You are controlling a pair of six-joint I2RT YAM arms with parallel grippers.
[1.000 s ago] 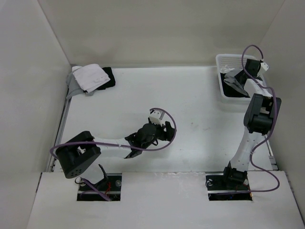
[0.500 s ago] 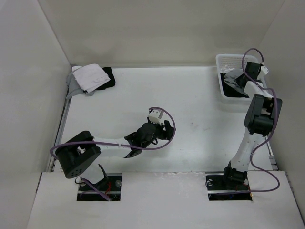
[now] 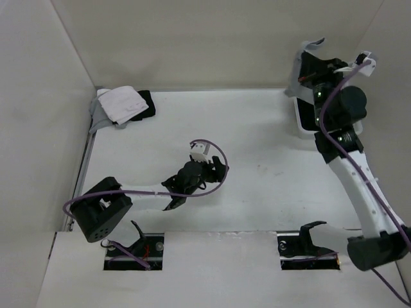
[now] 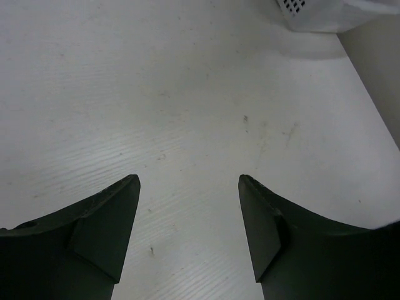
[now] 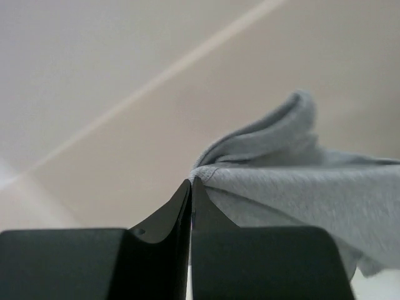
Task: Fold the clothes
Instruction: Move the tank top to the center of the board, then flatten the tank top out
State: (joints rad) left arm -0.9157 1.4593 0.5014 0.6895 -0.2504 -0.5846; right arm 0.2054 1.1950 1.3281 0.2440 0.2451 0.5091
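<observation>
White counter (image 3: 263, 186) and pale walls enclose the workspace. At the far right corner the gray top (image 5: 312, 194) is held up in the air, above the white basket (image 3: 300, 122) that sits on the counter against the right wall. Seen from the right wrist, it is a soft, thin heather-gray knit with a fine speckled weave. A narrow hemmed edge runs along its upper side, and one loose fold curls upward beyond it. The rest of the fabric drapes to the right and downward, so its full shape cannot be made out. From above, only a pale gray strip of it shows beside the raised arm.

The right tool (image 5: 190, 182) is clamped on that hemmed edge, its two dark fingers pressed together with the cloth pinched at their tips.

Well apart from it, the left tool (image 4: 187, 184) hangs over bare counter in the near middle. Its fingers are spread wide with nothing between them, and only scuffed white surface shows in the gap.

At the far left corner lie a folded white cloth (image 3: 121, 104) and, just beside it, a black garment (image 3: 148, 102).
</observation>
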